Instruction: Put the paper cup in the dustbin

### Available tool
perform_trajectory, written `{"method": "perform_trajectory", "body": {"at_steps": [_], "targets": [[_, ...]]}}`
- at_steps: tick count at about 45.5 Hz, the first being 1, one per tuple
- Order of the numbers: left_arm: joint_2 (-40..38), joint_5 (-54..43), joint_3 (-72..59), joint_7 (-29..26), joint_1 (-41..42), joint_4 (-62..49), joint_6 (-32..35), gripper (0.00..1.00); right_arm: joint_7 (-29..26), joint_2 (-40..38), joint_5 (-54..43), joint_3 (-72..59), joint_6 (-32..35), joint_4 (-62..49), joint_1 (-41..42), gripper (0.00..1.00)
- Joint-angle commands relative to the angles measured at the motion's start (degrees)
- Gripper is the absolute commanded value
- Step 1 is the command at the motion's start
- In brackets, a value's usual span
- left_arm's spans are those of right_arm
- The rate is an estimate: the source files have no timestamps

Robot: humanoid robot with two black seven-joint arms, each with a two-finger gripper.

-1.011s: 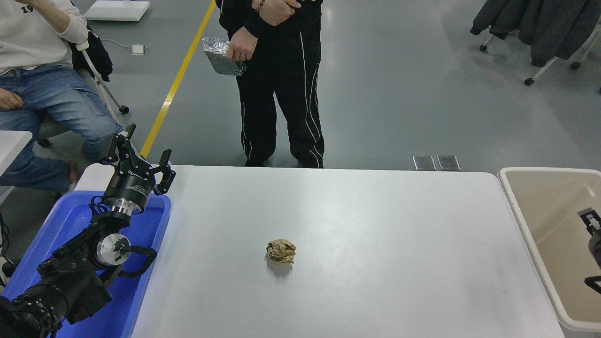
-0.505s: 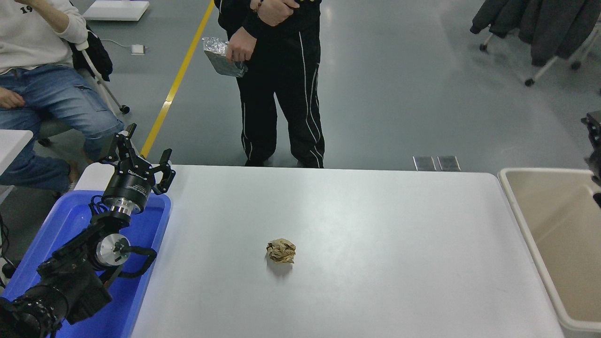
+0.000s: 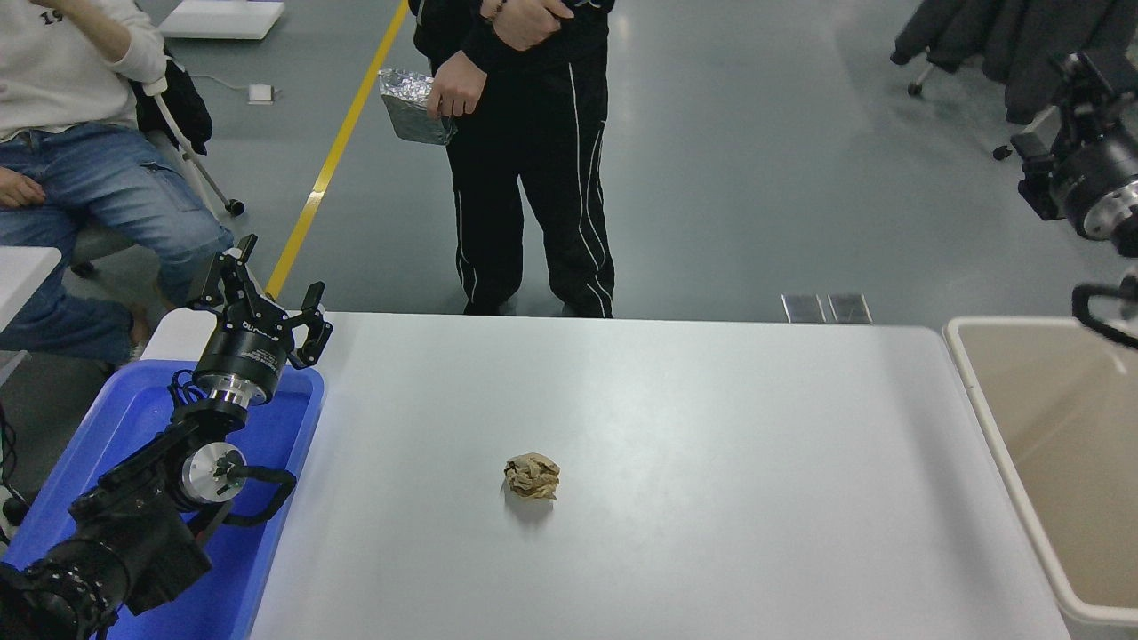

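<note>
Paper cup isn't visible anywhere in the head view, so its look and orientation can't be told. Dustbin (image 3: 1049, 462): big beige rect. bin w/ thick rounded rim, just off the table's right edge, long axis running toward/away from the camera, mouth open upward; the visible part of the inside shows only bare beige floor, lower right part cut off by the frame.

Right gripper (image 3: 1080, 76) is high at the right edge, above and beyond the bin's far end, body pointing away; its fingers are lost against the dark coats behind, can't tell if released or clenched.

White table (image 3: 711, 533) carries only a crumpled brown paper ball (image 3: 532, 476) near centre, well apart from every edge, wide bare surface all round.

Left gripper (image 3: 267, 298) parked lower left over the blue tray (image 3: 276, 462), fingers spread, holding nothing.

Person (image 3: 524, 160) stands at the far edge w/ a foil pack (image 3: 411, 107) in hand.
</note>
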Motion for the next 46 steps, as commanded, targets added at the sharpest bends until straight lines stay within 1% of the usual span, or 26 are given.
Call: {"method": "perform_trajectory", "body": {"at_steps": [1, 8, 14, 17, 22, 26, 46], "targets": [[0.0, 0.0, 0.0, 0.0, 0.0, 0.0, 0.0, 1.0, 5.8, 5.8, 0.1, 7.7, -0.1, 4.0, -10.0, 0.99], [0.0, 0.0, 0.0, 0.0, 0.0, 0.0, 0.0, 1.0, 5.8, 10.5, 0.2, 12.5, 0.6, 3.9, -16.8, 0.99], [0.0, 0.0, 0.0, 0.0, 0.0, 0.0, 0.0, 1.0, 5.7, 12.6, 1.1, 13.7, 0.5, 3.4, -20.0, 0.99], [0.0, 0.0, 0.0, 0.0, 0.1, 0.0, 0.0, 1.0, 5.4, 13.1, 5.3, 13.5, 1.0, 3.0, -20.6, 0.99], [0.0, 0.0, 0.0, 0.0, 0.0, 0.0, 0.0, 1.0, 3.9, 13.3, 15.4, 12.8, 2.7, 1.8, -20.6, 0.99], [0.0, 0.0, 0.0, 0.0, 0.0, 0.0, 0.0, 1.0, 3.2, 13.3, 19.3, 12.7, 3.9, 1.1, -20.6, 0.99], [0.0, 0.0, 0.0, 0.0, 0.0, 0.0, 0.0, 1.0, 3.6, 13.1, 19.3, 12.5, 4.1, 1.2, -20.7, 0.99]]}}
